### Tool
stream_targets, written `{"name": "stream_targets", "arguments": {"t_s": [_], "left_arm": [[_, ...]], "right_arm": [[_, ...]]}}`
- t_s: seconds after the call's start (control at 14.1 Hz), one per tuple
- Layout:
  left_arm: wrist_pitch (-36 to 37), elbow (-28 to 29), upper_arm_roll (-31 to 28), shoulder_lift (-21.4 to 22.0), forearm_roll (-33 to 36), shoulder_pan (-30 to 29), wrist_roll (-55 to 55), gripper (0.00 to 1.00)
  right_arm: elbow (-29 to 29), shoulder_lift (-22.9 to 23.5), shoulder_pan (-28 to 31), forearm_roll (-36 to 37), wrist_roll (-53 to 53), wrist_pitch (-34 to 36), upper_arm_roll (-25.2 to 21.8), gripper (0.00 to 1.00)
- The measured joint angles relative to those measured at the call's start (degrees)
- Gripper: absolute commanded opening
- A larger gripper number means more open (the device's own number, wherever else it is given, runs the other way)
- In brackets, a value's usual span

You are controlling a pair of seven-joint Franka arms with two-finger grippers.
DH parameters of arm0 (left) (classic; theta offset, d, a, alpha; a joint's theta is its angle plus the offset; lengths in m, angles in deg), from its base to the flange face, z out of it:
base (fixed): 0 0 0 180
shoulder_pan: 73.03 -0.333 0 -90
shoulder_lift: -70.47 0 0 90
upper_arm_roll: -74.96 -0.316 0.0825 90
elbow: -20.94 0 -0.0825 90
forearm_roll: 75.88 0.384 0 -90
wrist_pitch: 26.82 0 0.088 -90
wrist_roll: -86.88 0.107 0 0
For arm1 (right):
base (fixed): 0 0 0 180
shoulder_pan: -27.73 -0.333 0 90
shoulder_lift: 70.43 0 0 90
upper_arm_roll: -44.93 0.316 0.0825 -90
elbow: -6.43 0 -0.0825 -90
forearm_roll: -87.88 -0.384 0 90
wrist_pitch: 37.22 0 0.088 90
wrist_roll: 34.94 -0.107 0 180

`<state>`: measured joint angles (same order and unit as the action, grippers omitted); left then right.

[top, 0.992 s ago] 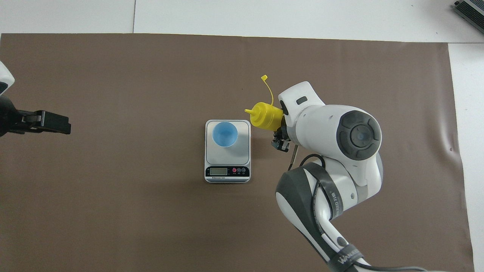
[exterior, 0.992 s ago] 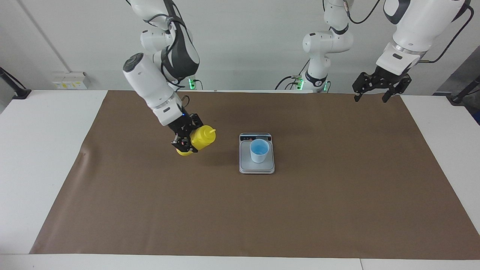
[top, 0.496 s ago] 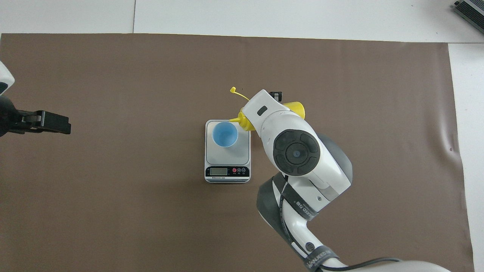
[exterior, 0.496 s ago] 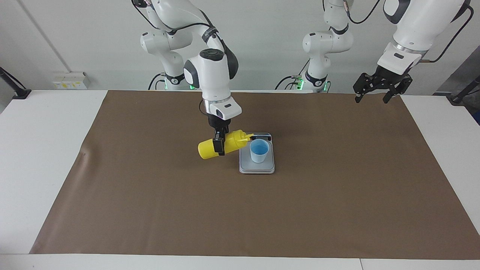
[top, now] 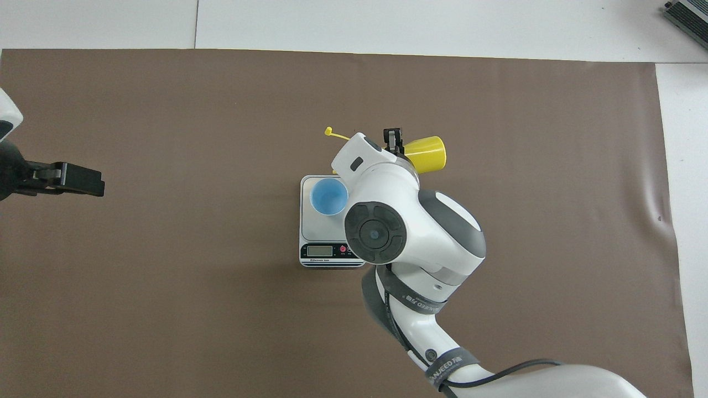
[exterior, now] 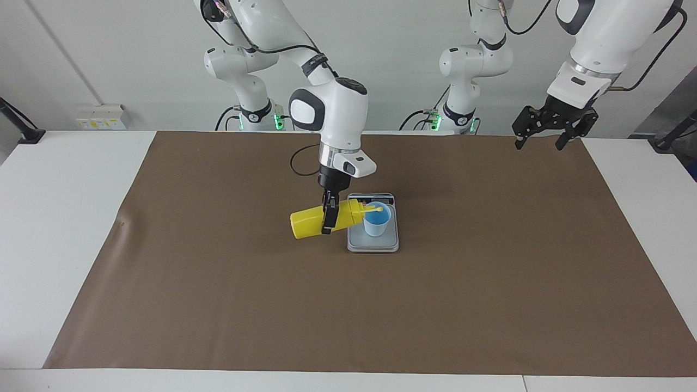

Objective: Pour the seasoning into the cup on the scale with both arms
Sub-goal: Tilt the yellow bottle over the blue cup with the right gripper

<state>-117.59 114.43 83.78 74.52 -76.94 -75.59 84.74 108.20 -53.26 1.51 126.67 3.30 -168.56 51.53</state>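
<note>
Two grippers in view, one busy. Right gripper (exterior: 328, 213) is clamped across the middle of the yellow bottle (exterior: 310, 223), one finger on each side of the body. Bottle hangs almost level in the air, base toward the right arm's end of the table, nozzle tipped over the rim of the blue cup (exterior: 377, 220); whether nozzle and rim touch cannot be told. In the overhead view the right arm's wrist covers most of the bottle (top: 426, 153), leaving only its base end showing, and the thin cap strap (top: 332, 132) sticks out past the wrist over the mat, farther from the robots than the scale. Cup (top: 329, 196) stands upright on the steel plate of the scale (exterior: 373, 239), on the part of the plate away from the display strip. Scale (top: 321, 232) lies flat near the middle of the brown mat (exterior: 490, 283), display strip at the end nearer to the robots. Left gripper (exterior: 547, 130) waits with fingers spread apart, holding nothing, over the mat toward the left arm's end, well apart from the scale; the overhead view shows it at the frame edge (top: 69, 179).
</note>
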Motion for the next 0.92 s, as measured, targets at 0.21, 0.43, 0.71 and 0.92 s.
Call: {"name": "stream_targets", "arguments": {"t_s": [0.21,0.43,0.71,0.92], "left_arm": [[0.0,0.1,0.1,0.0,1.7,0.0,0.1,1.0],[0.0,0.1,0.1,0.0,1.8,0.0,0.1,1.0],[0.0,0.7,0.1,0.0,1.8,0.0,0.1,1.0],[0.0,0.8,0.1,0.0,1.8,0.0,0.1,1.0]], "right_arm": [[-0.2,1.3,-2.2,8.2,-3.2,1.5,0.0,0.0],[-0.3,1.8,-2.9,14.3,-3.8,3.3,0.0,0.0],[0.0,2.5,-3.4,21.0,-4.0,5.2,0.0,0.0],[0.1,2.6,-4.1,23.6,-4.0,5.9,0.0,0.0]]}}
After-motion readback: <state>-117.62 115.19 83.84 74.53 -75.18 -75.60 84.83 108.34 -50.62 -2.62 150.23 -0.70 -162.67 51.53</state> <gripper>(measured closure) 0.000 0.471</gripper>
